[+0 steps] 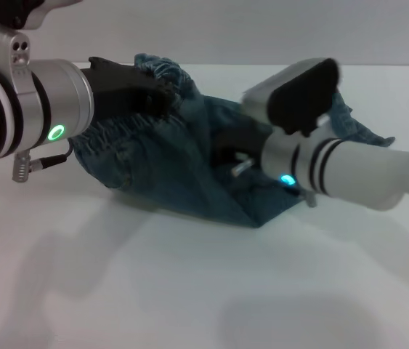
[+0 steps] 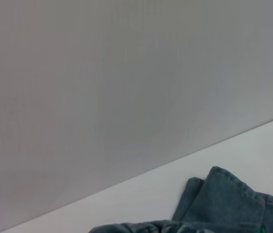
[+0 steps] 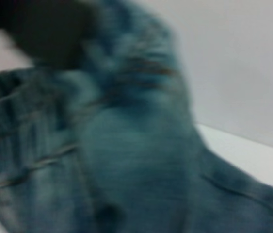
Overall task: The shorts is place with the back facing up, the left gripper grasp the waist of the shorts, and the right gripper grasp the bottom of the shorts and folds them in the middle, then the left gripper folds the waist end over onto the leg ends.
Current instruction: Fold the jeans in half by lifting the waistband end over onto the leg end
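The shorts lie bunched on the white surface, between the two hands. The left hand is clamped on the ruffled waist, lifting it. The right hand presses into soft faded denim; its opening cannot be told.

No legible text, labels, brands or numbers in any view; nothing readable on the arms or on the denim.
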### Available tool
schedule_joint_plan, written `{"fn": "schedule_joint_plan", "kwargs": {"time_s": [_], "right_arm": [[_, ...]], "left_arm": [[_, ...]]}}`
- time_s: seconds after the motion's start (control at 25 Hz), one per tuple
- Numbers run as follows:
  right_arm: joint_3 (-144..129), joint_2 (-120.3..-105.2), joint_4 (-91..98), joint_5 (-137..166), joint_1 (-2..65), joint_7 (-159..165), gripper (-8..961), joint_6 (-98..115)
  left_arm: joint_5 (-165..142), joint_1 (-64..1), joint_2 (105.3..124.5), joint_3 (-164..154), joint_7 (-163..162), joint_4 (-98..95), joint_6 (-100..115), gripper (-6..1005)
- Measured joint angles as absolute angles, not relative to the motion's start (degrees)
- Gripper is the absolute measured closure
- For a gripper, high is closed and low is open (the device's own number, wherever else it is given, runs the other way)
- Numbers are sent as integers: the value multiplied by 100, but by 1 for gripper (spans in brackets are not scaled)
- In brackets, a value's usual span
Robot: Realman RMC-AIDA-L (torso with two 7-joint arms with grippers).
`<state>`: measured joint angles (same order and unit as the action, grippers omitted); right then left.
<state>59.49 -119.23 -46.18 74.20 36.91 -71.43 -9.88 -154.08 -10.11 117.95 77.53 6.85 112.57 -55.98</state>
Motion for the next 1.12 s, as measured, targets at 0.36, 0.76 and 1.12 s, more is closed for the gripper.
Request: {"fn": "schedule_joint_plan", "kwargs": {"time_s": [0.36,0.76,1.12], "right_arm": [[6721,-11905,-4973,7935,3141,-7311,891,-826],[6056,-11957,-4614,7529,3719,-7261,892,-790],[5425,-11977,-4737,7176,3988,-7257,892,-771]], "left_arm": [[-15407,-1004,11795,7752,764,11329,-5608,909],[-15399,-1160,11794,7750,765,11496,-5564,909],[-15393,-1312,11797,7729,833,11496,-5427,908]]}}
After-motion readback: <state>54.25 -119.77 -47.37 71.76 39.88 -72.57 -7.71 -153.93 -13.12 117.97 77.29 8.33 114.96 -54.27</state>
